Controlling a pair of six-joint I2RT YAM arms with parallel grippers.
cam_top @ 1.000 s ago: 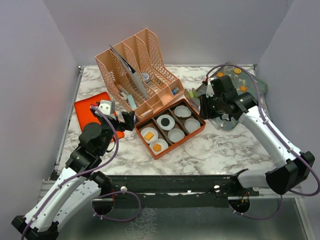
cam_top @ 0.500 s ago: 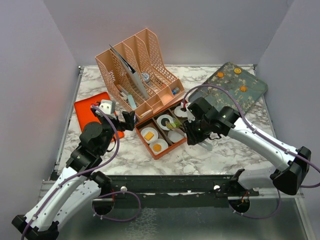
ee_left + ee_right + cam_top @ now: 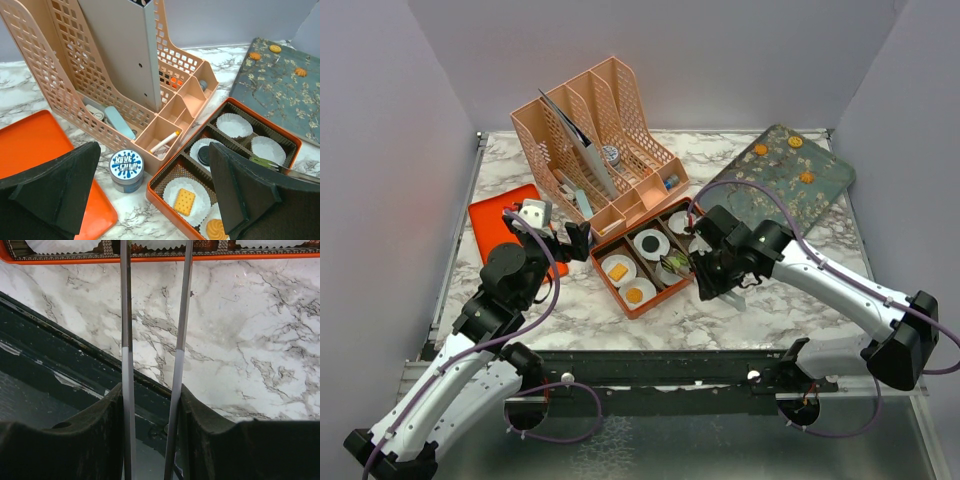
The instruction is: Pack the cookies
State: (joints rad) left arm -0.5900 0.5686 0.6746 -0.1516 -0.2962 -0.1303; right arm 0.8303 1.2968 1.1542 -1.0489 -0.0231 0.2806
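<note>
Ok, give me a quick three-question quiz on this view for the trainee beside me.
1. True or false: the right fingers grip tongs.
2. How many cookies lie on the floral board?
3. The left fingers are: A) open and empty, B) shut on a cookie, C) shut on tongs.
Key: 1 true; 2 three; 3 A.
</note>
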